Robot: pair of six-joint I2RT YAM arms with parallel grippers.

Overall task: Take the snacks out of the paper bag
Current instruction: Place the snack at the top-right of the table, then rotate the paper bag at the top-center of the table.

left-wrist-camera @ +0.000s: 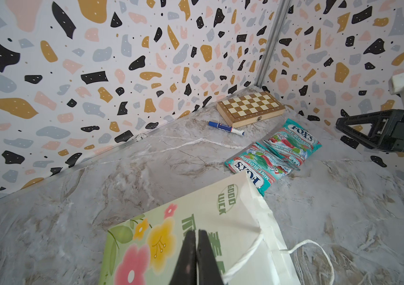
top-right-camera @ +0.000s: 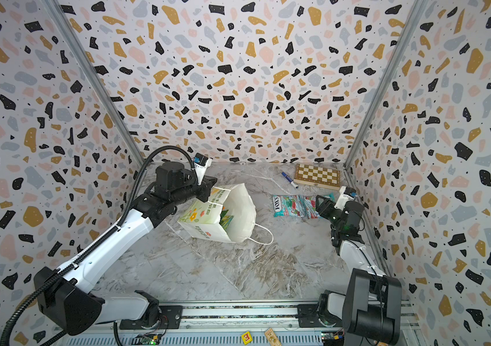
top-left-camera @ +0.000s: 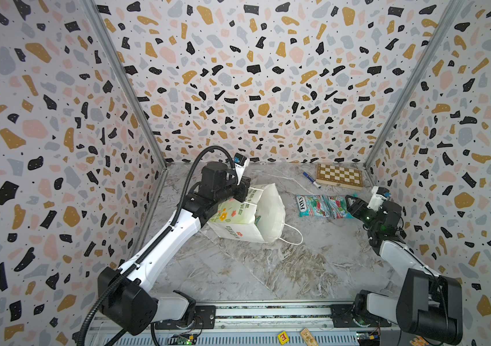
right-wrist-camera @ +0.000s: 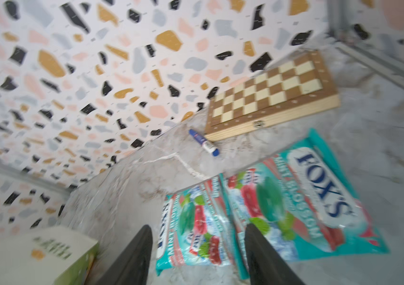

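On the marble tabletop point(top-left-camera: 268, 269), the paper bag point(top-left-camera: 232, 214) lay tipped over w/ its mouth gaping toward the robot's right, and the left gripper point(left-wrist-camera: 196, 234) was pinched tight on the bag's upper handle. Far right corner: the wooden chess box point(top-left-camera: 339, 175) sat by the wall, and in front of it two teal pouches point(top-left-camera: 313, 206) lay flat and overlapping, apart from the bag, while a greenish pouch point(top-right-camera: 226, 219) peeked from inside the bag. Right gripper point(right-wrist-camera: 198, 225) hung by the right-hand teal pouch's end, jaws spread, nothing btw them, and a blue marker point(top-left-camera: 312, 179) lay beside the box.
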